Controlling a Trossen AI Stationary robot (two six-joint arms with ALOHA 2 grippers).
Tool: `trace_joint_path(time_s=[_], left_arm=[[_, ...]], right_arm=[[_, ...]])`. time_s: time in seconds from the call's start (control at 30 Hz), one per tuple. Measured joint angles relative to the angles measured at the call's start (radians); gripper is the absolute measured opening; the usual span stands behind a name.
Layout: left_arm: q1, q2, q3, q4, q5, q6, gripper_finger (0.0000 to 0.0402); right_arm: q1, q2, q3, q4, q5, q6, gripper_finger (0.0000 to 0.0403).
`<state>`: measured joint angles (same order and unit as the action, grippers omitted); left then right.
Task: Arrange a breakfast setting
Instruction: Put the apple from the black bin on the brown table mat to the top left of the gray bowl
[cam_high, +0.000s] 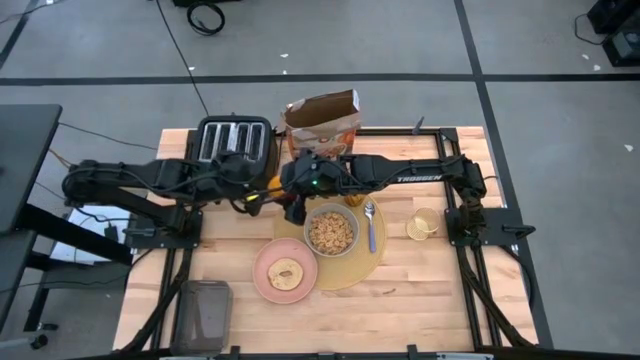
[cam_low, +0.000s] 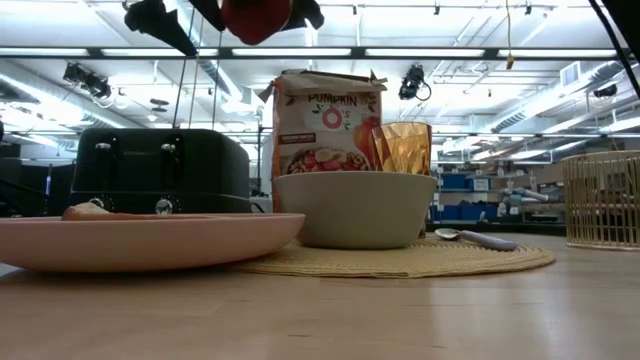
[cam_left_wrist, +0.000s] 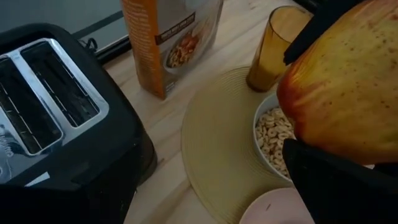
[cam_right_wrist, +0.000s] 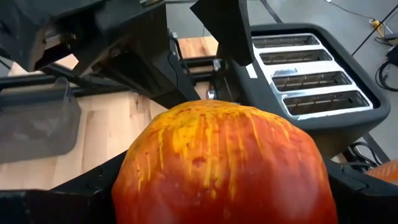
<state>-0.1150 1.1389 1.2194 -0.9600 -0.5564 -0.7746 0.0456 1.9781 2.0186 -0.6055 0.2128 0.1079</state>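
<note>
The red-yellow apple (cam_right_wrist: 217, 162) hangs in the air over the far left edge of the tan placemat (cam_high: 360, 272), with my right gripper (cam_right_wrist: 211, 193) shut on it. My left gripper (cam_right_wrist: 186, 56) stands open on the apple's toaster side, its fingers to either side of the apple's far face. On the placemat rest the grey bowl (cam_high: 308, 222) of cereal, the metal spoon (cam_high: 371, 228) and the amber glass (cam_left_wrist: 273, 50). The pink plate (cam_high: 262, 280) lies on the placemat's near left edge and carries the bread round (cam_high: 287, 273). My right gripper pinches the apple's two opposite flanks (cam_right_wrist: 134, 183) between its two fingers. The fingers come from the table's right, slanting down. The apple (cam_low: 255, 18) is lifted clear, high above the table. My left gripper: I cannot tell whether its fingers touch the apple.
A black toaster (cam_high: 235, 143) and a cereal box (cam_high: 322, 120) stand at the far edge. A wire basket (cam_high: 424, 224) sits right of the placemat. A grey container (cam_high: 203, 310) lies at the near left. Bare wood shows at the near right.
</note>
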Motion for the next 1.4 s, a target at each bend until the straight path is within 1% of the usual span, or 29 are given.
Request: trace_joint_path(time_s=[0.13, 0.23, 0.37, 0.47, 0.63, 0.9, 0.97, 1.07, 1.23, 1.4], left_arm=[[0.000, 0.010, 0.000, -0.014, 0.010, -0.013, 0.0389], [-0.001, -0.024, 0.000, -0.038, 0.012, -0.057, 0.0390], [0.000, -0.082, 0.002, 0.002, -0.015, -0.075, 0.0390], [0.000, -0.079, 0.000, 0.018, -0.028, -0.075, 0.0390], [-0.001, -0.042, 0.001, 0.057, -0.028, -0.072, 0.0390], [-0.003, 0.004, 0.002, 0.058, -0.029, -0.071, 0.0389], [-0.003, 0.004, 0.002, 0.056, -0.028, -0.071, 0.0389], [-0.003, 0.011, 0.000, 0.063, -0.011, -0.070, 0.0390], [-0.004, 0.007, 0.000, 0.061, -0.010, -0.065, 0.0390], [-0.003, 0.008, 0.000, 0.069, -0.014, -0.066, 0.0390]], right_arm=[[0.000, 0.000, 0.000, -0.044, -0.007, -0.006, 0.0334], [0.000, 0.000, 0.004, -0.097, -0.011, -0.014, 0.0334], [0.001, 0.002, 0.004, -0.135, -0.004, -0.048, 0.0334], [0.001, 0.002, 0.004, -0.120, 0.018, -0.055, 0.0334], [0.000, 0.002, 0.004, -0.070, 0.009, -0.063, 0.0334], [0.000, 0.001, 0.000, -0.069, 0.009, -0.070, 0.0334], [0.000, 0.001, 0.000, -0.066, 0.004, -0.080, 0.0341], [0.000, -0.007, 0.006, -0.005, -0.004, -0.086, 0.0349], [0.000, -0.008, 0.006, -0.001, -0.024, -0.093, 0.0331], [-0.001, -0.008, 0.005, -0.013, -0.026, -0.093, 0.0331]])
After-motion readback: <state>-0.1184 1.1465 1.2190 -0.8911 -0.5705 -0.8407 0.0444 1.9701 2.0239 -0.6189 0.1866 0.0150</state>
